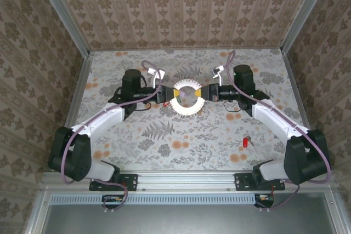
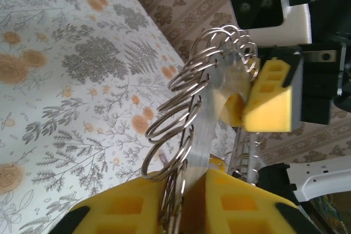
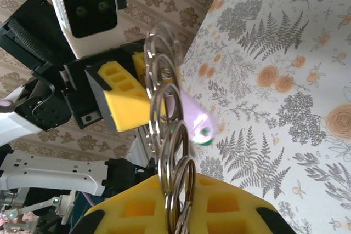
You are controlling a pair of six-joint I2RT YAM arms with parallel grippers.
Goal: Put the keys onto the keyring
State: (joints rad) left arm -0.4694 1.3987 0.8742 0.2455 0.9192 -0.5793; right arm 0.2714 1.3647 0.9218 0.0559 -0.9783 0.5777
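Observation:
The keyring (image 1: 187,97), a pale hoop strung with coiled silvery rings, hangs above the table's middle between both arms. My left gripper (image 1: 168,96) is shut on its left side. In the left wrist view the yellow pads (image 2: 137,206) pinch the rings (image 2: 186,102) and a clear strip. My right gripper (image 1: 207,95) is shut on the right side, its pads (image 3: 219,206) clamped on the ring chain (image 3: 173,152). A blurred lilac piece with a green end (image 3: 200,127) hangs among the rings. One key with a red head (image 1: 245,142) lies on the table at the right.
The floral tablecloth (image 1: 164,141) covers the table. Patterned walls with metal posts (image 1: 290,26) close it in at the back and sides. Each arm's cables (image 1: 151,69) loop near the wrists.

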